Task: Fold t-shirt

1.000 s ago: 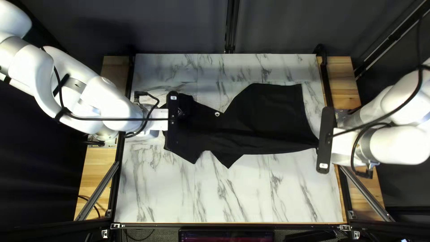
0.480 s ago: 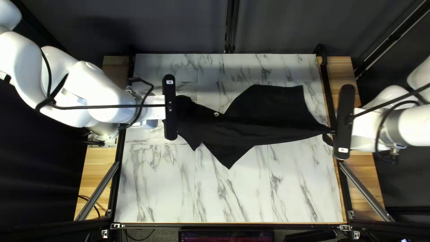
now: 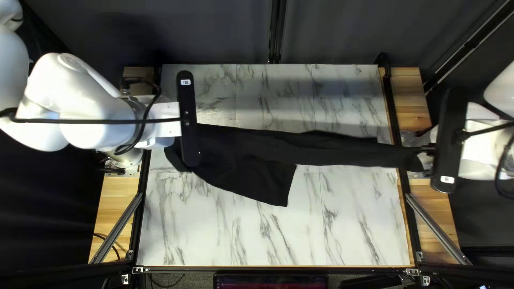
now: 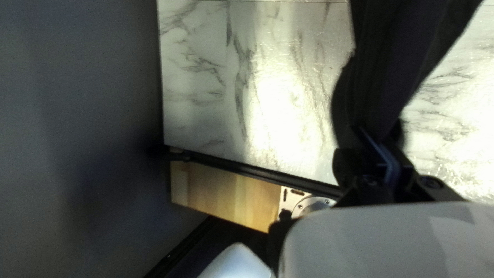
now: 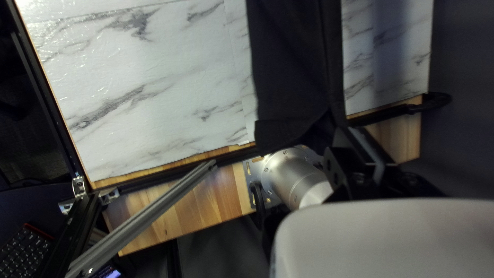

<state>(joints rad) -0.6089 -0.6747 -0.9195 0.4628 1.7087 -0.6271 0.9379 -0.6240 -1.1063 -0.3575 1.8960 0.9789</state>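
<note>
My left gripper [image 3: 187,120] is at the left of the top left view, its camera bar hiding its fingertips. My right gripper [image 3: 426,149] is past the table's right edge. The black t-shirt [image 3: 337,150] stretches between them in a long band, with a wide flap hanging toward the near side. In the left wrist view, bunched black cloth [image 4: 386,67] runs into my left gripper [image 4: 378,138], shut on it. In the right wrist view, my right gripper [image 5: 343,128] is shut on the shirt's end [image 5: 293,67], a loose fold drooping beside the fingers.
The marble-patterned table [image 3: 332,225] lies beneath the shirt. Wooden side boards [image 3: 115,200] and black rails border it. In the right wrist view, a metal strut [image 5: 154,213] and a silver arm base [image 5: 288,175] lie below the gripper.
Both grippers have moved apart, left one leftward and right one rightward past the table edge. The shirt, earlier spread wide at its right part, is now pulled into a narrow band.
</note>
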